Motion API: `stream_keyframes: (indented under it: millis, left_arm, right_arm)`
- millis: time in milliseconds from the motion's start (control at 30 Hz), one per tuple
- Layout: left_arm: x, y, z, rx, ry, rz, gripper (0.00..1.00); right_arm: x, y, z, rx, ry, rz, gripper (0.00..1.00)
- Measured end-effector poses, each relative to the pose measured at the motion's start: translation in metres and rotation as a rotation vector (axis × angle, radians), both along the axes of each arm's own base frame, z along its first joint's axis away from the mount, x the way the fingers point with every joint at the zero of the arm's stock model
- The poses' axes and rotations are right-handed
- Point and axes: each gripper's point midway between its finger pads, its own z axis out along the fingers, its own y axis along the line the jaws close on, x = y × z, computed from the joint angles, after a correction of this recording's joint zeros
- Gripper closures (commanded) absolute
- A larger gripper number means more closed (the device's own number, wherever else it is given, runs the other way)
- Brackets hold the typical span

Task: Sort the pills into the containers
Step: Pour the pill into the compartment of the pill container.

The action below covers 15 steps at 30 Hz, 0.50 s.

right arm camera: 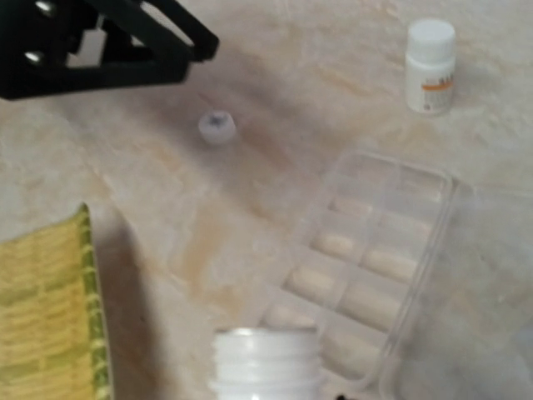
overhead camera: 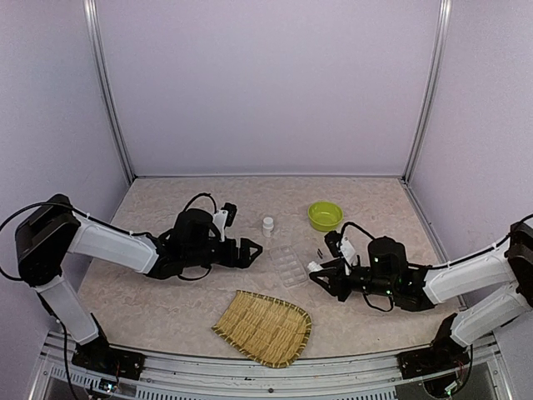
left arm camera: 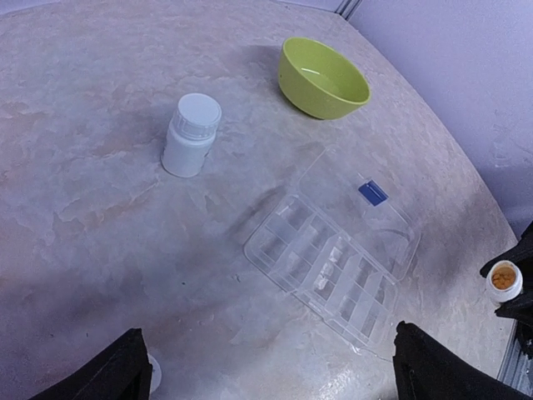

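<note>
The opened pill bottle [right arm camera: 266, 362], its cap [right arm camera: 216, 127] off on the worktop [left arm camera: 83, 233], is grasped by the right end effector [overhead camera: 321, 272] beside the clear organiser box [left arm camera: 333, 258], whose lid lies open. The left end effector [left arm camera: 268, 350] is spread and empty. No pills are seen in the compartments, so sorting is judged barely begun. The second bottle [left arm camera: 191, 133] is unopened.

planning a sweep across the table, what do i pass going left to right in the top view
left pincer → capped bottle → box → bowl. left out: the tray and the right pincer with its open bottle, which overlap others
</note>
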Motion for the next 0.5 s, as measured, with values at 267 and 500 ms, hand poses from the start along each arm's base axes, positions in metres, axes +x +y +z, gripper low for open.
stream_keyframes:
  millis: [267,500]
  left_arm:
    - [-0.006,-0.003,0.000,-0.024,0.000,-0.034,0.01]
    - [-0.008,-0.003,-0.001,-0.028,0.002,-0.041,0.01]
  right_arm:
    - [0.008,0.005,-0.013,-0.067,0.016,0.000,0.77]
    - [0.013,0.008,-0.032,-0.144,0.034,0.000,0.77]
